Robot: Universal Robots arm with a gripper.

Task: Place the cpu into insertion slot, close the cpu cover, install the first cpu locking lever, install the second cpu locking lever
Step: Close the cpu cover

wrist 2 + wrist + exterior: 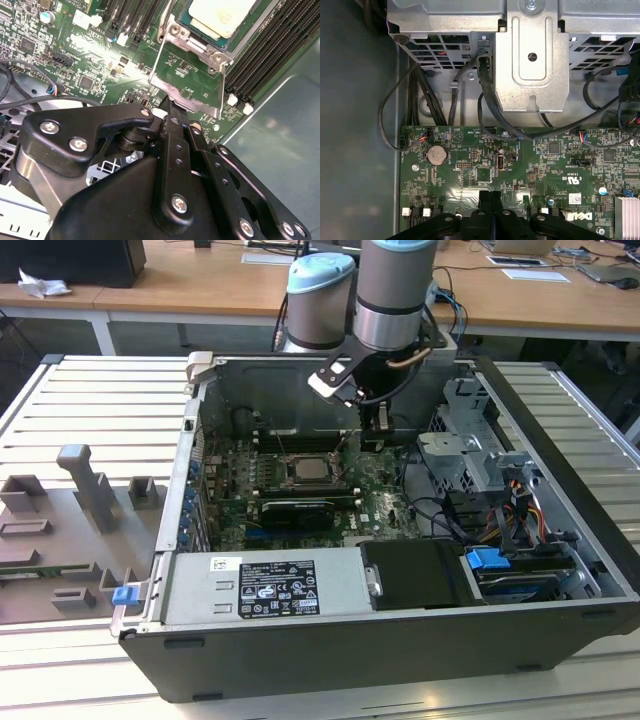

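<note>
The cpu (220, 17), a pale square chip, lies in the insertion slot (272, 20) on the green board; the exterior view shows the cpu (308, 471) mid-case. The cpu cover (159, 75), a silvery frame with green board showing through its cut-out, stands swung open away from the slot. My gripper (171, 106) is shut, and its black fingertips meet the cover's free edge. In the exterior view the gripper (378, 436) hangs just to the right of the slot. The fingers (485, 200) lie pressed together over the board in the first wrist view.
Long black memory slots (270, 55) run beside the socket. A metal drive cage (470, 455) and cable bundles (440, 510) fill the case's right side, and a power supply (265, 585) sits at the front. Grey fixtures (85, 490) stand on the table to the left.
</note>
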